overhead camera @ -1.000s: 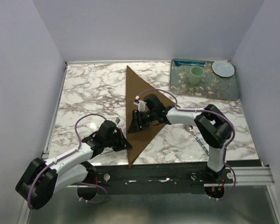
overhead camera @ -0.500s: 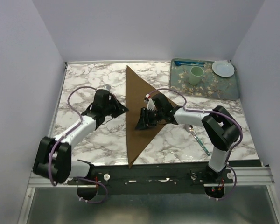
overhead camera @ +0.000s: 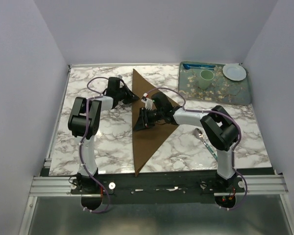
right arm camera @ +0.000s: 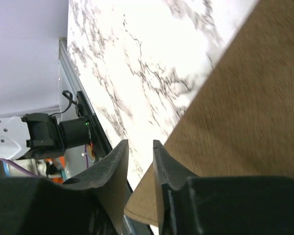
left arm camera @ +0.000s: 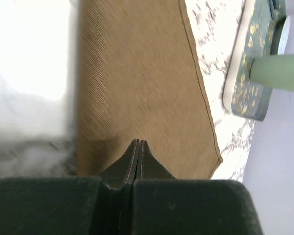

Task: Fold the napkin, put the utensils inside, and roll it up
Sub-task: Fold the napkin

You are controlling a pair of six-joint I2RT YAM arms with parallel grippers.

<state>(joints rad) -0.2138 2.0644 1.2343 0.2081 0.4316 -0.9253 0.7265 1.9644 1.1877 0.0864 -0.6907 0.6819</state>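
My right gripper is standing slightly parted, empty, at the napkin's long edge. My left gripper is resting shut, empty. Advising: pinch both layers squarely.

- The napkin is laid centrally on the counter.
- The spoon is placed right of it.
- A cup and plate are carried on the rear-right tray.

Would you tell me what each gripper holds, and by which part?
Nothing visibly: the left gripper is shut and empty at the napkin; the right gripper, jaws apart, is at its edge.
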